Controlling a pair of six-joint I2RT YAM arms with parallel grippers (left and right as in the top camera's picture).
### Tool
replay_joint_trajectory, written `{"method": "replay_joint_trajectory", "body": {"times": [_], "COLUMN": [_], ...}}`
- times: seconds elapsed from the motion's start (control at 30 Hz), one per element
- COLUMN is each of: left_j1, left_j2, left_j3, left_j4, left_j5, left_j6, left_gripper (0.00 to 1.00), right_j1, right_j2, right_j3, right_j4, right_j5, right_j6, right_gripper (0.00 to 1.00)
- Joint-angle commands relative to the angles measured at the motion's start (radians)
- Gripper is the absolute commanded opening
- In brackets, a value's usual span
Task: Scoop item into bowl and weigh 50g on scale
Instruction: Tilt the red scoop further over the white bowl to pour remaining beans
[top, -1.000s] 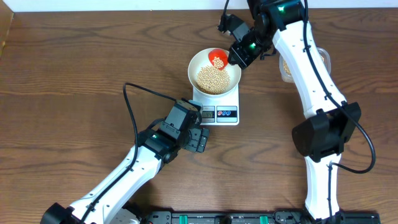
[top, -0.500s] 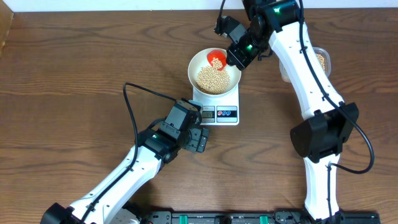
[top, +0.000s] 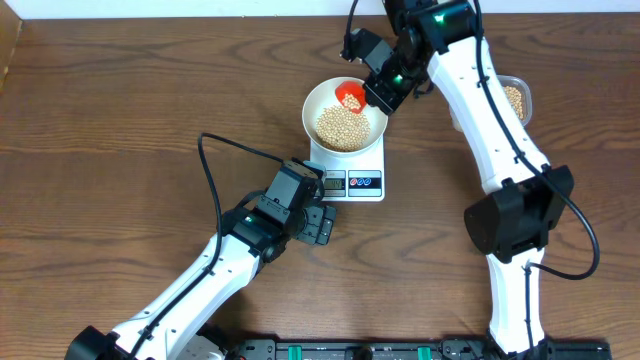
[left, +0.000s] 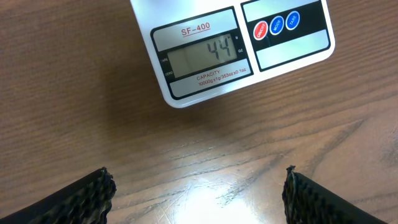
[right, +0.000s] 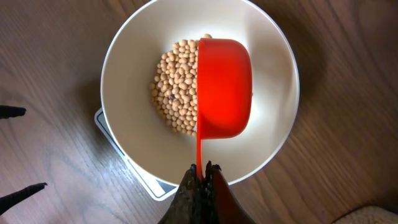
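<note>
Red scoop (right: 224, 87) now steeper over bowl (right: 124, 62) — right jaws tight on handle (right: 199, 146)

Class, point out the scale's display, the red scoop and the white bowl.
scale display (left: 202, 55), left wrist view, LCD middle
red scoop (right: 224, 87), right wrist view, cup
white bowl (right: 127, 68), right wrist view, inner wall

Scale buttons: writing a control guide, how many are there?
3, in a row right of the display on the scale: red button, middle blue button, right blue button. None look hidden.

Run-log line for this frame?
right gripper shut on red scoop over bowl | beans in bowl | scale reads 44 | left gripper open near scale
</note>
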Motion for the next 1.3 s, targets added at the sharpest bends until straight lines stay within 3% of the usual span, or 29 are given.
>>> {"method": "replay_joint_trajectory", "body": {"times": [0.0, 0.43, 1.27], "left_j1": [0.004, 0.004, 0.004], "left_j2": [-0.012, -0.012, -0.012], "left_j3": [-0.002, -0.002, -0.002], "left_j4": [-0.003, -0.003, -0.003], "left_j5": [-0.005, -0.005, -0.005], "left_j6": [0.010, 0.010, 0.010], "left_gripper": [0.89, 0.89, 0.89], "right_j1": [0.007, -0.050, -0.145], "right_j2": [-0.036, -0.036, -0.036], "right_j3": [0.021, 0.021, 0.021], "right_j4": [0.002, -0.005, -0.023], "right_j5": [0.003, -0.265, -0.410], "right_j6": [-0.024, 0.029, 0.068], "right_gripper": [0.01, 0.01, 0.01]}}
